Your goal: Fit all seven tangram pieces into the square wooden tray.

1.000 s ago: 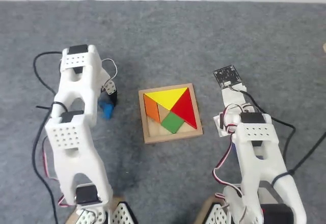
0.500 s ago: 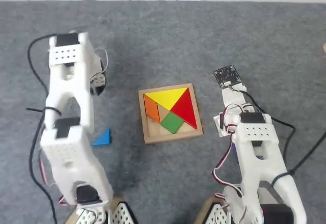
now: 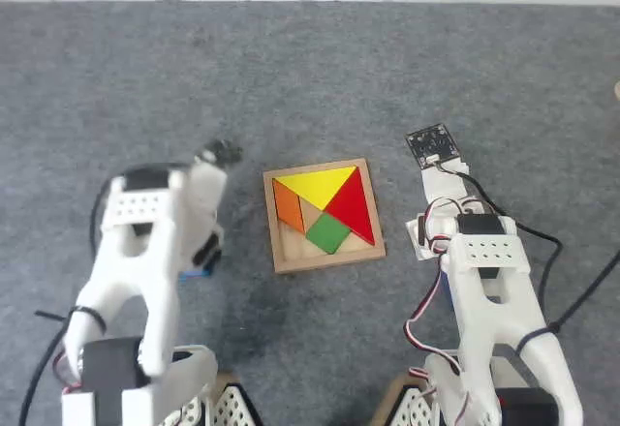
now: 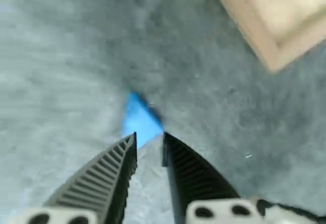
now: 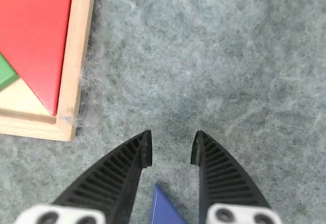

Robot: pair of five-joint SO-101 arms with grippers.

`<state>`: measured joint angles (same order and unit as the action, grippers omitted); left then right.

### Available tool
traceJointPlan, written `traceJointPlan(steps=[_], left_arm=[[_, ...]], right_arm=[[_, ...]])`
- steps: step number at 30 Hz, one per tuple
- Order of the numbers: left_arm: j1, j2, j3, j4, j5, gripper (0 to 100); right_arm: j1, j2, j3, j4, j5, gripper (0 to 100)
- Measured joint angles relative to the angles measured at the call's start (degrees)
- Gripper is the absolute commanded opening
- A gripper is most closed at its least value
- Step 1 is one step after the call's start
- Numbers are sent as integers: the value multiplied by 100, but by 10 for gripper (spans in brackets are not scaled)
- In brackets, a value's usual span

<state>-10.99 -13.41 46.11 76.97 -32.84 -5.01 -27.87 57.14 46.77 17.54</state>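
**Two blue pieces still loose, tray partly filled**

The grey carpet carries everything. In the high view the left arm stands at 8 o'clock from the tray and the right arm at 4 o'clock. The square wooden tray lies between them. It holds the yellow triangle along its 12 o'clock side, the red triangle along 3 o'clock, the orange piece at 9 o'clock and the green square towards 6 o'clock. Bare wood shows around its 7 o'clock corner.

The light blue triangle lies flat on the carpet at 8 o'clock from the tray, well apart from it. The left gripper is just beside it, its jaws set narrow with nothing clamped. The right gripper hangs at 3 o'clock from the tray, moderately open and empty, with the dark blue piece on the carpet beneath it.

Judged risks: the left gap looks too tight to straddle the flat triangle, so a descent could shove it across the carpet or tip it. A thin piece pinched by a corner may twist out. A piece lowered askew could also ride up on the rim or jostle the seated pieces.
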Motion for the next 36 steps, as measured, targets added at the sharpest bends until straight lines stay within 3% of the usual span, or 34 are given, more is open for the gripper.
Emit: traceJointPlan(steps=[2,17,25,36], left_arm=[[18,-9,167,0,-149,281],[-360,44,-141,-123,-545,271],[-422,1354,-615,-290,-598,240],[-536,1521,-677,-774,-501,199]], right_arm=[[0,0,0,0,0,145],[0,0,0,0,0,145],[0,0,0,0,0,145],[0,0,0,0,0,145]])
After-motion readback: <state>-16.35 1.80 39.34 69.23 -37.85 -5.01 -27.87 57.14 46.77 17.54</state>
